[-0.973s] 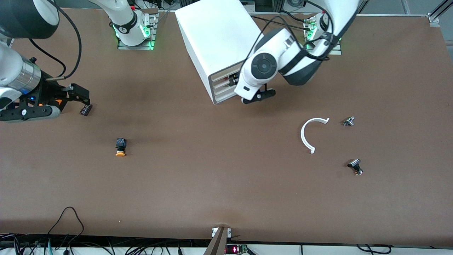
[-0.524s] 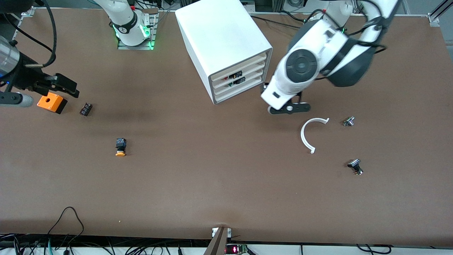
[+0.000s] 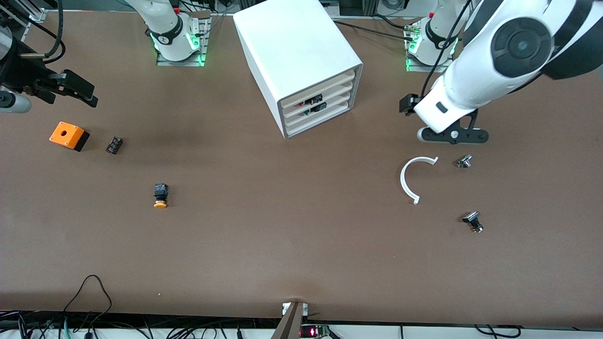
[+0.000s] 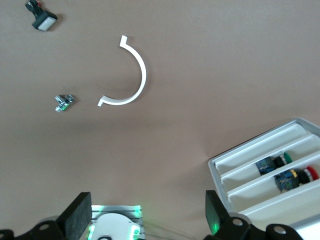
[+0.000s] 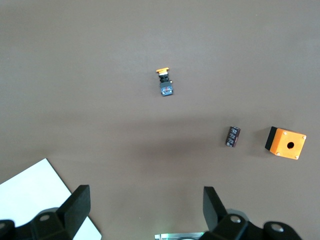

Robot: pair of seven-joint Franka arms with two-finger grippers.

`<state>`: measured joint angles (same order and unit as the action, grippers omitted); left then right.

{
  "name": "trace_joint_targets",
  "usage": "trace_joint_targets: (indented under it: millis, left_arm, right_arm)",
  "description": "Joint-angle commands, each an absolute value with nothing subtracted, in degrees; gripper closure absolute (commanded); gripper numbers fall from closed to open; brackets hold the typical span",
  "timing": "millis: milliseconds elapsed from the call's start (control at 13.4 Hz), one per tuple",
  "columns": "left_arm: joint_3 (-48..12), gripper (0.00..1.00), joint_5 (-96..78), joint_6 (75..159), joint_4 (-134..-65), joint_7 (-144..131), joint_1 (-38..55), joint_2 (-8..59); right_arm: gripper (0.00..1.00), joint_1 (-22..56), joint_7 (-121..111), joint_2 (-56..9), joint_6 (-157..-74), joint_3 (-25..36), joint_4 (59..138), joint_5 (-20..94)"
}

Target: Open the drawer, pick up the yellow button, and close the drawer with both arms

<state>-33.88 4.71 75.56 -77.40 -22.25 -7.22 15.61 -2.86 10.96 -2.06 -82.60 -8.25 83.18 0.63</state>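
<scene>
The left gripper (image 4: 145,220) hangs wide open and empty above the table beside the cabinet (image 3: 297,61). The right gripper (image 5: 145,210) is wide open and empty too, up over the right arm's end of the table. One button (image 3: 160,196) lies on the table, well apart from the shut top drawer (image 3: 316,88). The cabinet has four drawers. One orange box (image 3: 69,136) sits beside one small black block (image 3: 114,144).
</scene>
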Motion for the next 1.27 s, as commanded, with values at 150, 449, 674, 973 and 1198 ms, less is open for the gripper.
trace_joint_targets:
  millis: [150, 449, 674, 973, 1198]
  left_arm:
    - [-9.6, 0.00, -2.2, 79.4, -87.2, -1.4, 3.7, 4.6]
    - [-2.7, 0.00, -2.7, 85.5, -96.2, 0.0, 3.3, -1.9]
    - [-1.5, 0.00, -2.8, 93.8, -99.2, -7.5, 3.3, -2.8]
    - [-0.6, 0.00, -2.6, 90.2, -98.2, -6.9, 3.2, -2.6]
    - [-1.3, 0.00, -1.9, 89.8, -96.9, -6.9, 3.5, -2.2]
  right_arm:
    - [0.00, -1.5, 10.8, 3.5, -86.7, -4.1, 91.8, 0.8]
    - [0.00, -1.6, 10.5, 3.3, -86.0, -4.0, 91.5, 0.6]
    - [0.00, -1.6, 10.5, 3.1, -85.9, -4.2, 91.4, 0.7]
    - [0.00, -1.6, 10.3, 3.1, -86.5, -4.2, 91.3, 0.4]
    - [0.00, -1.6, 9.2, 3.0, -87.0, -4.2, 91.1, 0.8]
